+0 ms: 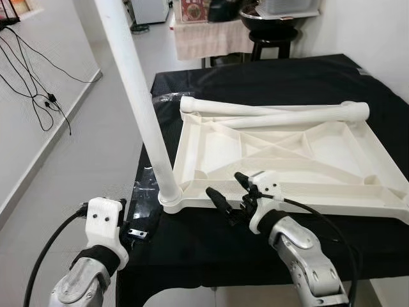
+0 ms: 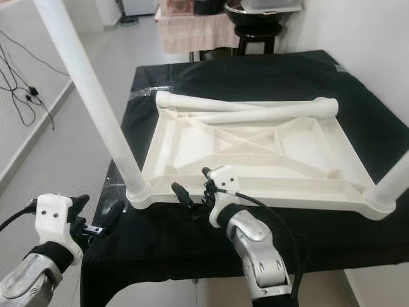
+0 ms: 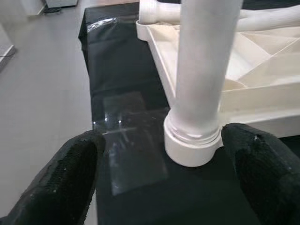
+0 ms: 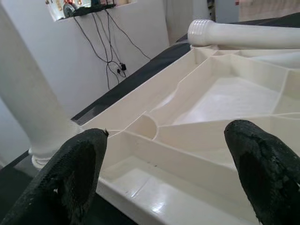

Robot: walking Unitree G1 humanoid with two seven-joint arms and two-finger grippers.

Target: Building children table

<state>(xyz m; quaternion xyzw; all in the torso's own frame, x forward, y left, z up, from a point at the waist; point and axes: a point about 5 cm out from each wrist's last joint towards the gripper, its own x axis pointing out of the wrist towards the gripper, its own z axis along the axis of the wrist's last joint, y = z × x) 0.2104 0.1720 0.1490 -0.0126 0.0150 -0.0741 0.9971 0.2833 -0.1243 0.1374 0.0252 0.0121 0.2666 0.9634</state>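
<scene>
Looking down at: an upside-down white plastic children's tabletop [image 1: 287, 153] lying ribs-up on a desk covered in black cloth [image 1: 268, 83].
Fitted leg: one white tube leg [image 1: 137, 96] stands screwed into the tabletop's corner socket nearest the left claw, rising up and out of the picture.
Second fitted leg: in the right eye view another leg [image 2: 391, 182] stands in the tabletop's opposite near corner, cut off by the picture edge.
Loose legs: two more white legs [image 1: 281, 114] lie along the tabletop's far edge, touching it, one crossed at a slight angle over the other.
Right claw [image 1: 231, 190]: hovers right at the tabletop's near edge, between the two standing legs; black fingers spread wide, nothing held. Its wrist view looks between both fingers [image 4: 75, 178] into the tabletop's ribbed underside.
Left claw [image 3: 159, 178]: low, off the desk corner, just beside the tabletop's corner with the standing leg; fingers wide apart and empty, the leg base showing in the gap between them but not touched.
Plastic wrap: a clear sheet [image 3: 126, 136] lies flat on the cloth next to that same tabletop corner.
Background: beyond the tabletop, past the desk, a black stool [image 1: 271, 35] and a small cloth-covered table; black cables [image 1: 38, 70] hang on the white wall.
</scene>
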